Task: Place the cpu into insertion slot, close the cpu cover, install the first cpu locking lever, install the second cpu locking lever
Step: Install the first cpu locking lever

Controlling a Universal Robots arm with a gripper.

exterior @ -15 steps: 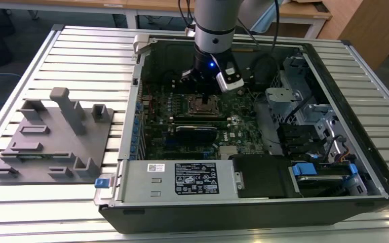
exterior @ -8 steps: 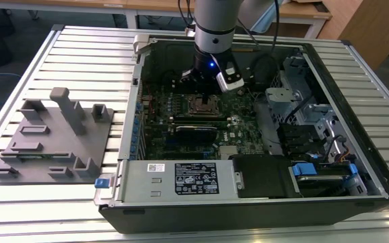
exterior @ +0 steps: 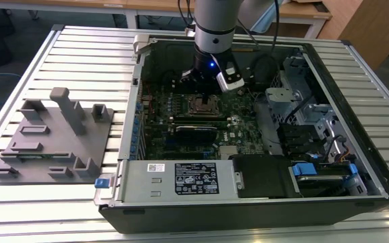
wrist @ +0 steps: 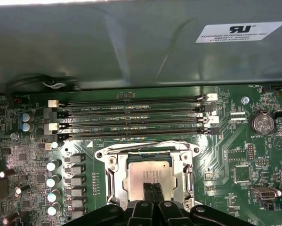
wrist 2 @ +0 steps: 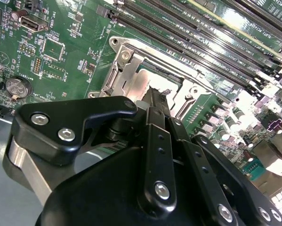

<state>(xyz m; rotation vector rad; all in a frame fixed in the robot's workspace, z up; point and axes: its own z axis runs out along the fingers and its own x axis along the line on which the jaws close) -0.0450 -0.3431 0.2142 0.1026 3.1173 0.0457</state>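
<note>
The insertion slot (exterior: 204, 105) sits mid-motherboard inside the open computer case. In the first wrist view the cpu (wrist: 140, 175) lies in it, pale silvery top up. The cpu cover (wrist: 113, 182), a silvery frame, lies flat around the chip. My gripper (wrist: 152, 189) hangs straight above the chip's near edge, its two black fingers pressed together with nothing between them. The second wrist view shows the gripper (wrist 2: 153, 96) low over the same socket frame (wrist 2: 126, 80). I cannot make out how the locking levers stand.
Long black memory slots (wrist: 131, 117) run beside the socket, toward the grey case wall (wrist: 131, 47). A grey power supply box (exterior: 178, 179) and a drive cage (exterior: 316, 126) stand inside the case. A grey fixture plate (exterior: 52, 142) lies on the slatted table at the exterior view's left.
</note>
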